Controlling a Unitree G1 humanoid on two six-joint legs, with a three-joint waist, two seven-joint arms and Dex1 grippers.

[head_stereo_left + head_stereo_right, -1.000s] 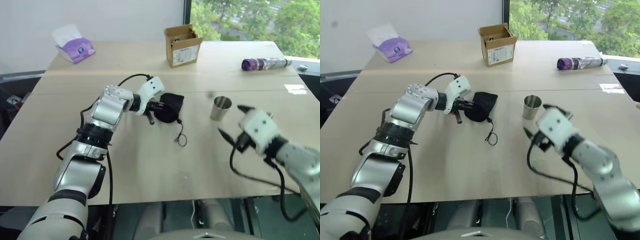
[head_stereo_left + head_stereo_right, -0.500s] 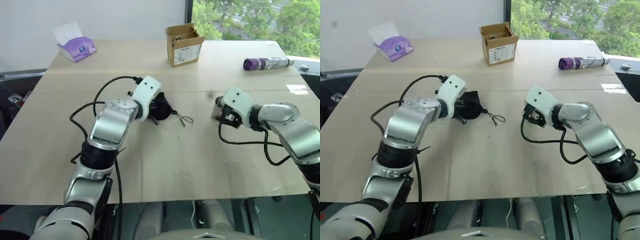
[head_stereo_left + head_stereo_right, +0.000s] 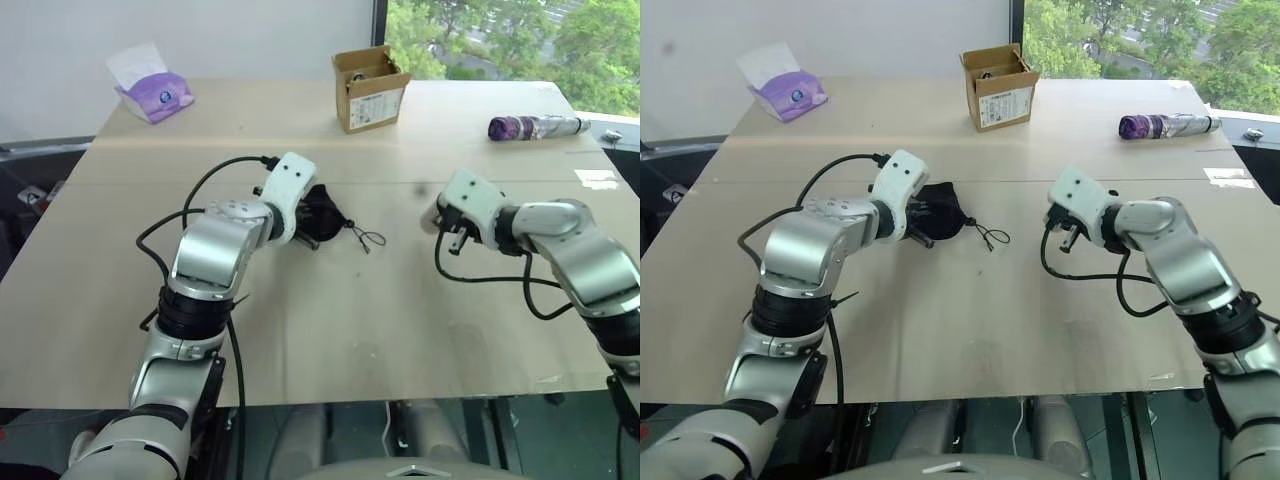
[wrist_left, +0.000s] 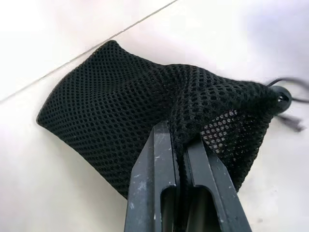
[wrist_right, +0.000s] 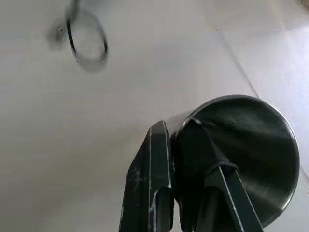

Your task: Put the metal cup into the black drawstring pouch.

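Left wrist view: I see my left gripper (image 4: pixel 179 145) pinching a fold of the black drawstring pouch (image 4: pixel 120 111) — the two fingers pressed together on the mesh fabric near its gathered end.
Pouch place: it lies on the table (image 3: pixel 330 320) near the middle, a little toward the left edge, just on the near side of the seam line that runs across the top.
Cord: the drawstring (image 3: pixel 366 238) trails off the pouch toward the right and ends in a small loop flat on the table.
Right wrist view: my right gripper (image 5: pixel 181 140) is clamped on the wall of the metal cup (image 5: pixel 256 145) — one finger inside the rim, the other outside, with the cup's open mouth facing the camera.
Cup place: from the head cameras it sits right of the table's centre, mostly hidden behind the gripper housing, with a sliver of silver (image 3: pixel 430 219) showing; I cannot tell whether it is upright or tilted.
Gap: pouch and cup are well apart, the cord loop between them.
Far edge: a cardboard box (image 3: pixel 369 89) stands at the middle of it.
Far left corner: a purple tissue pack (image 3: pixel 150 90).
Far right corner: a purple bottle (image 3: pixel 530 126) lying on its side.
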